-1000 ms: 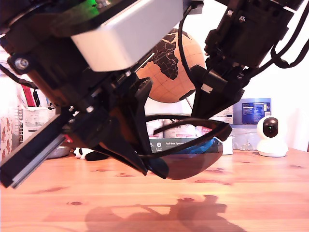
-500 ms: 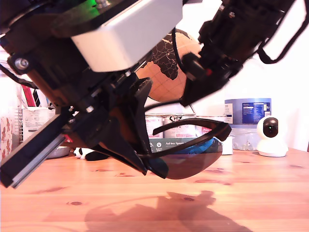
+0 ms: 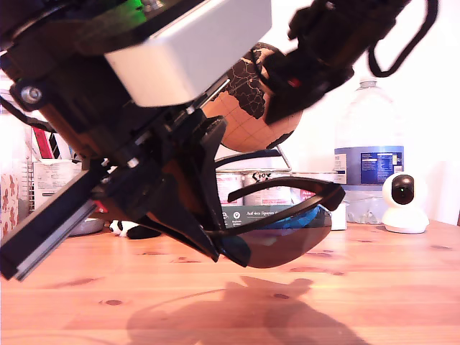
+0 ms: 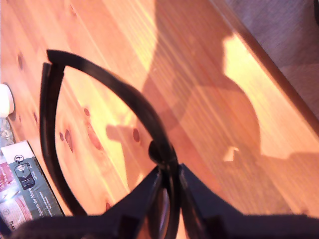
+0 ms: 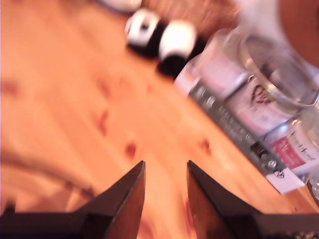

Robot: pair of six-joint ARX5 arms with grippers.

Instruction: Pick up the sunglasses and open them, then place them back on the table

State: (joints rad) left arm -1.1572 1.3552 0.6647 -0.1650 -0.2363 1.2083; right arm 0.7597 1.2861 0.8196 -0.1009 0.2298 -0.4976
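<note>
Gripping the one pair of sunglasses [image 3: 287, 230] by the frame, my first gripper [image 4: 169, 191] is holding them above the table [image 3: 402, 287], probably steadying them for unfolding. Both slim arms are already standing out, while my second gripper [image 5: 164, 186] is hanging empty, jaws slightly apart.

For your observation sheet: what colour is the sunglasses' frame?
Black; the sunglasses show it best in the exterior view.

Surface [image 3: 402, 287]: warm orange-brown pine with dark knots, which you see running across the exterior view.
Far right in that view: white camera [image 3: 405, 203], water bottle [image 3: 369, 154].
Far middle: green book [image 3: 262, 213], jars [image 3: 262, 188].
</note>
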